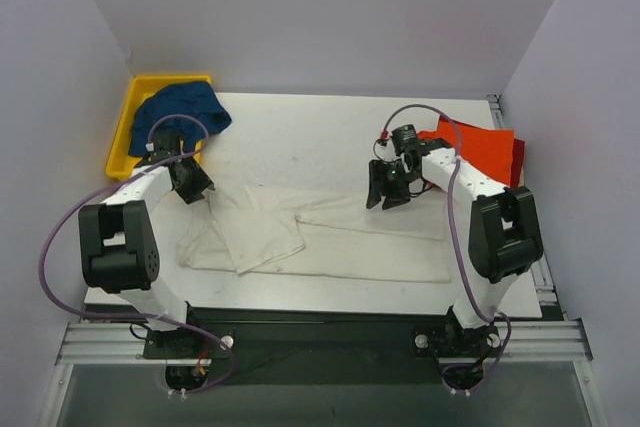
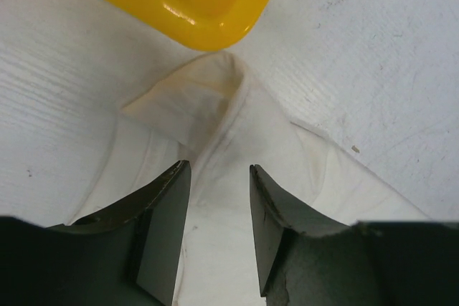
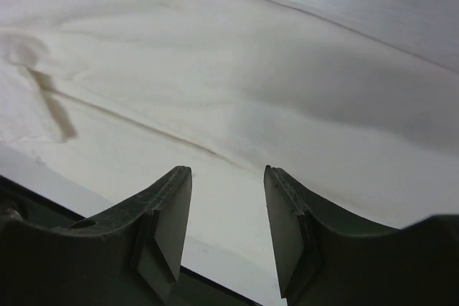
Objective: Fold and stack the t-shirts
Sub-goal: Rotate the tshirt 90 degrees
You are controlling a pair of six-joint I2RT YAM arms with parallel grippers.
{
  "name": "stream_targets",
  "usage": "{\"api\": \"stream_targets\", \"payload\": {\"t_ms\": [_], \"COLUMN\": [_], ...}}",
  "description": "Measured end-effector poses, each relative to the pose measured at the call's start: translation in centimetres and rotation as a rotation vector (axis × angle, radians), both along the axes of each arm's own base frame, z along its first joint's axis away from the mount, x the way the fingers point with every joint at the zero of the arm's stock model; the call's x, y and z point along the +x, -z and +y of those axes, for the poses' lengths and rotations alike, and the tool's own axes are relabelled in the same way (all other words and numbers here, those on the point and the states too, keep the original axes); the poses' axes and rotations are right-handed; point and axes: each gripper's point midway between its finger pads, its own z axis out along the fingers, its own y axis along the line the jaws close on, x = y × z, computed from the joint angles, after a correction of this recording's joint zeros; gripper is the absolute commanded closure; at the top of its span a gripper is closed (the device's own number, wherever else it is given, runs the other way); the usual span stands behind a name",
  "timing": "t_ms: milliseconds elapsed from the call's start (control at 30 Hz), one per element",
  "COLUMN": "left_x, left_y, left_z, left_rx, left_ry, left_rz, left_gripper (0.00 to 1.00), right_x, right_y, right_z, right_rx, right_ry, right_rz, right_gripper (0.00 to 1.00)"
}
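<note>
A large off-white t-shirt (image 1: 330,237) lies spread and partly folded across the table's near half. My left gripper (image 1: 197,191) hovers open over its left end. In the left wrist view the left gripper (image 2: 220,170) has the shirt's bunched corner (image 2: 208,98) just ahead of it, and nothing is pinched between the fingers. My right gripper (image 1: 387,197) stands open above the shirt's far right edge. The right wrist view shows the right gripper (image 3: 228,170) with smooth off-white cloth (image 3: 237,69) beneath it. Folded orange-red t-shirts (image 1: 487,145) on a dark red one (image 1: 520,159) sit at the right. A dark blue t-shirt (image 1: 182,109) lies in the bin.
A yellow plastic bin (image 1: 124,132) stands at the table's back left corner, its rounded corner (image 2: 193,5) close ahead of the left fingers. Purple walls close in the back and both sides. The table's dark front edge (image 3: 43,206) shows below the right gripper.
</note>
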Motion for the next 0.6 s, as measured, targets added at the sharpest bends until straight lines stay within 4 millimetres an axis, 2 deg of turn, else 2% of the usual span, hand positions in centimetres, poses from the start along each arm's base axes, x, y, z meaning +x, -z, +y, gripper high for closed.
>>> {"api": "stream_targets", "payload": {"t_ms": [100,200,333,533,600], "left_x": [0.8,1.4,2.3,2.8,2.9], "left_y": [0.6,0.9,1.3,2.3,2.7], "left_z": [0.2,0.3,0.4,0.4,0.3], "left_rx": [0.007,0.012,0.018,0.023,0.023], "left_ry": [0.003,0.005,0.011,0.021,0.025], "left_rz": [-0.003,-0.007,-0.007,0.004,0.008], "left_gripper": [0.54,0.56,0.57,0.57,0.6], "right_x": [0.0,-0.2,0.1,-0.3,-0.4], "right_y": [1.7,2.7,3.7,5.5,6.1], "right_z": [-3.6,-5.9,-7.6,-9.2,-9.6], "right_rx": [-0.055,-0.088,-0.113,-0.147,-0.154], "right_ry": [0.094,0.152,0.202,0.268,0.289], "right_rz": [0.039,0.072,0.099,0.161,0.182], "right_gripper": [0.55,0.55,0.55,0.55,0.55]}}
